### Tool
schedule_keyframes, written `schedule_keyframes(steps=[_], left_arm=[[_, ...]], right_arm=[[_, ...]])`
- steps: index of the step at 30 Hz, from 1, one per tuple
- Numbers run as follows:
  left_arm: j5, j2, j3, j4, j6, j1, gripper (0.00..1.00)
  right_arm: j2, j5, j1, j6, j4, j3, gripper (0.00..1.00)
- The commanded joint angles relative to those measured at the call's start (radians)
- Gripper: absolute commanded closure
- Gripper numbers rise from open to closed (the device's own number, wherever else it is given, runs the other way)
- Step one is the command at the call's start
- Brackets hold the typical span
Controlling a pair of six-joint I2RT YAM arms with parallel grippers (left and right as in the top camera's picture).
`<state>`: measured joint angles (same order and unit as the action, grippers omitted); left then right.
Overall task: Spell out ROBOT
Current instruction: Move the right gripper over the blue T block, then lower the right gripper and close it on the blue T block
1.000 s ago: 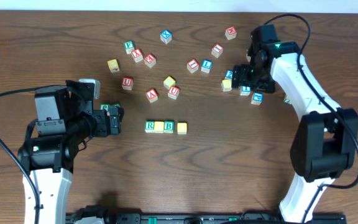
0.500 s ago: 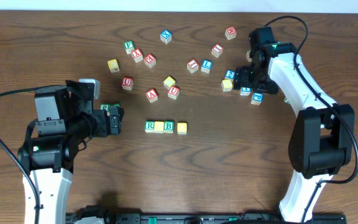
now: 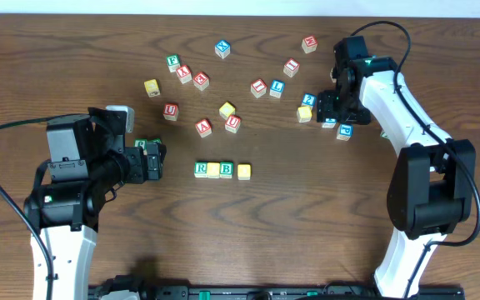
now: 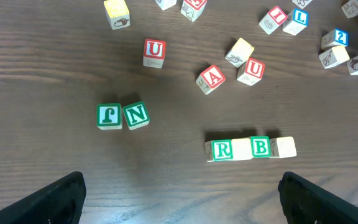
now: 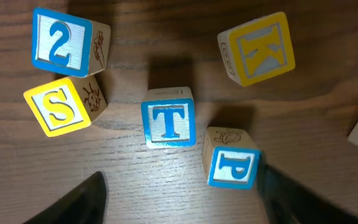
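In the right wrist view the blue-bordered T cube (image 5: 168, 121) lies face up on the wood, just ahead of my right gripper (image 5: 185, 199). That gripper is open; a blue P cube (image 5: 233, 165) sits against the inside of its right finger (image 5: 291, 196). Mid-table, the green R (image 3: 201, 170), a yellow-faced cube (image 3: 213, 170), the green B (image 3: 226, 170) and a second yellow-faced cube (image 3: 243, 172) form a row. My left gripper (image 4: 188, 205) hangs open and empty, short of that row (image 4: 222, 150).
Around the T lie a blue 2 cube (image 5: 64, 42), a yellow S cube (image 5: 61, 107) and a yellow K cube (image 5: 260, 46). Two green cubes (image 4: 122, 116) sit ahead of the left gripper. Red-lettered cubes (image 3: 233, 123) are scattered across the far half of the table.
The right gripper has shifted slightly over the blue cube cluster and its jaws have narrowed somewhat. The left arm and the row of cubes have not moved.
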<state>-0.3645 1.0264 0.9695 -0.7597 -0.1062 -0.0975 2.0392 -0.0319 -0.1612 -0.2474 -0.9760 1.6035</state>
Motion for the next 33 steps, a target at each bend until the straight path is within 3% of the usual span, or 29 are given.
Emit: schedule_keyframes(steps=[1, 6, 15, 33], left_arm=[[-0.001, -0.002, 0.003, -0.003, -0.013, -0.004, 0.03], [-0.001, -0.002, 0.003, -0.003, -0.013, -0.004, 0.03], [-0.001, -0.002, 0.003, -0.003, -0.013, -0.004, 0.03], [-0.001, -0.002, 0.003, -0.003, -0.013, -0.004, 0.03]], right_arm=[[0.042, 0.013, 0.0, -0.006, 0.008, 0.019, 0.38], [0.109, 0.035, -0.002, -0.01, 0.027, 0.019, 0.45], [0.137, 0.049, -0.042, -0.026, 0.072, 0.025, 0.44], [0.136, 0.02, -0.042, -0.054, 0.068, 0.037, 0.51]])
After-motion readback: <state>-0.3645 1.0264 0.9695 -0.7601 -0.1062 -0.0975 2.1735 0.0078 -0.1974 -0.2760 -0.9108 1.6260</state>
